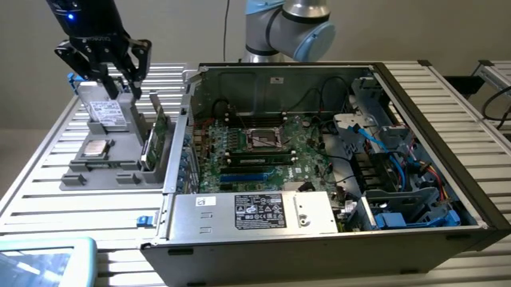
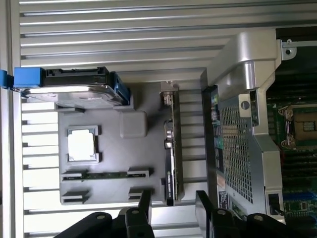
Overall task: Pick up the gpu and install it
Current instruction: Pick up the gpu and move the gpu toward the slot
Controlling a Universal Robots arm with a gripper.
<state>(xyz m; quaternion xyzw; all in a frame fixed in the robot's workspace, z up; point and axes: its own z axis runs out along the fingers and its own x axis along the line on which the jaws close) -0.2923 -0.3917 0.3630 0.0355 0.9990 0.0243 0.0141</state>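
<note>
Gpu: thin green card [image 1: 155, 134] standing on edge in the grey holder [image 1: 104, 174], left of centre in the exterior view.
Claw: the claw [image 1: 121, 89] is spread wide and empty, hanging above the holder, clear of the card.
Textures: matte moulded holder; ribbed metal table [image 1: 40, 185]; perforated steel wall on the computer case [image 2: 237, 144].
Room: the card sits just beside the case wall, with a narrow gap between them.

Exterior view: taken from high, angled down over bench [image 1: 40, 191], whole computer case [image 1: 319, 251] framed. Wrist view: aimed straight down past end effector [image 2: 173, 206], nearer. Grey parts holder [image 1: 100, 173] shared by both.
</note>
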